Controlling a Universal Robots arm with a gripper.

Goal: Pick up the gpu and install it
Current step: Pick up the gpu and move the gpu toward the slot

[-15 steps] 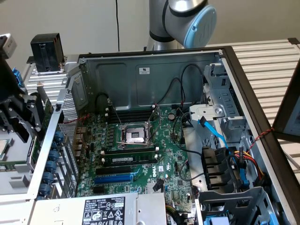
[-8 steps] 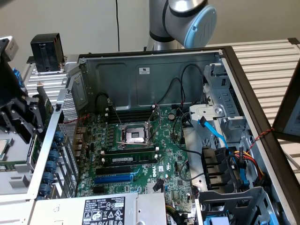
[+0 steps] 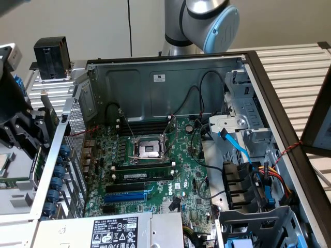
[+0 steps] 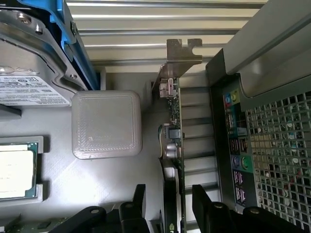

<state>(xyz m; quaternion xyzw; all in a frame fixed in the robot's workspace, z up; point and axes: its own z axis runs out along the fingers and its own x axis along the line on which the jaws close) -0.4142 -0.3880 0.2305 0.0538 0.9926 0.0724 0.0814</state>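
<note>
outside the open computer case (image 3: 170, 77), off its perforated end wall at the exterior view's left, the black gripper (image 4: 169, 194) hangs over a grey tray (image 4: 87, 184). the gpu (image 4: 174, 141) stands on edge there, and the wrist view looks along its thin side: a green strip of board with small parts on it, and the silver end bracket (image 4: 182, 51) at the end farthest from the gripper. the two black fingers (image 4: 140, 196) sit one on each side of the card. a sliver of grey background shows between each fingertip and the card, so the jaws look parted and straddling it, not clamped on it.

just beside the card on one side is the case's rear port panel (image 4: 234, 145), with its coloured sockets and the metal mesh (image 4: 282, 165). on the other side, on the tray, are a square grey printed block (image 4: 107, 124), a processor chip (image 4: 14, 167) in a recess, and a drive in a blue carrier (image 4: 43, 53). a slatted metal tabletop (image 4: 146, 24) lies beyond the bracket.

in the exterior view the large green motherboard (image 3: 181, 155) lies flat in the case with its cpu socket (image 3: 150, 150) uncovered. a long black memory stick (image 3: 142, 174) is seated just below the socket. the blue expansion slot (image 3: 132, 196) nearer the power supply (image 3: 116, 232) holds no card. the robot arm (image 3: 207, 20) rises behind the case's far wall
</note>
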